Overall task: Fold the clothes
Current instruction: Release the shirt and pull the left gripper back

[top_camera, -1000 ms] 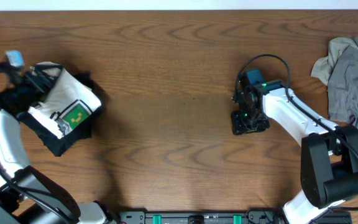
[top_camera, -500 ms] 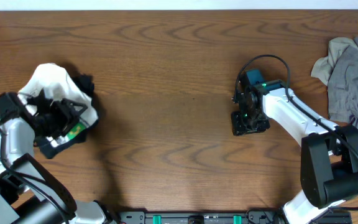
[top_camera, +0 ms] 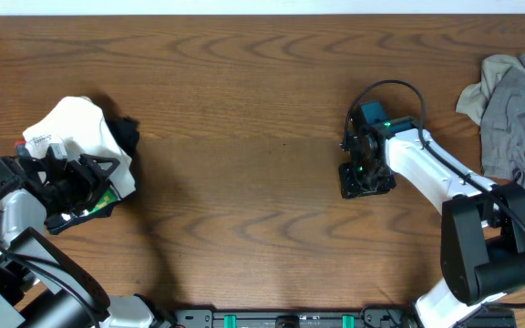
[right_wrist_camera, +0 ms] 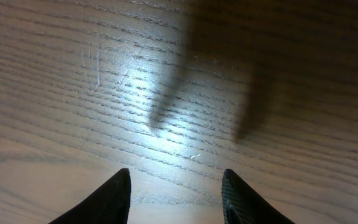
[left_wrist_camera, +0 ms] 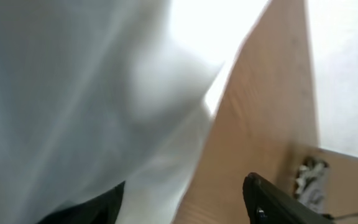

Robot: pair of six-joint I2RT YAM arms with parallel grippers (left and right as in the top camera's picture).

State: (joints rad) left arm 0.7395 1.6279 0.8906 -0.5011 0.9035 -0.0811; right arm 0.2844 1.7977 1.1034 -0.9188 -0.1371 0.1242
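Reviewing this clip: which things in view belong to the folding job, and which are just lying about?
Job: white T-shirt, folded on a dark garment at the left gripper; grey garment, crumpled at far right.
Lying about: nothing loose that shows; just the table, with the right gripper open over bare wood.

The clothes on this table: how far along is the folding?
Done: the white T-shirt and the dark garment under it look folded. In hand: the white T-shirt lies folded at the left with the left gripper over it; whether it grips the cloth is unclear. Left: at most straightening that shirt, then folding the gray garment crumpled at the right edge. The right gripper hangs open over the table.
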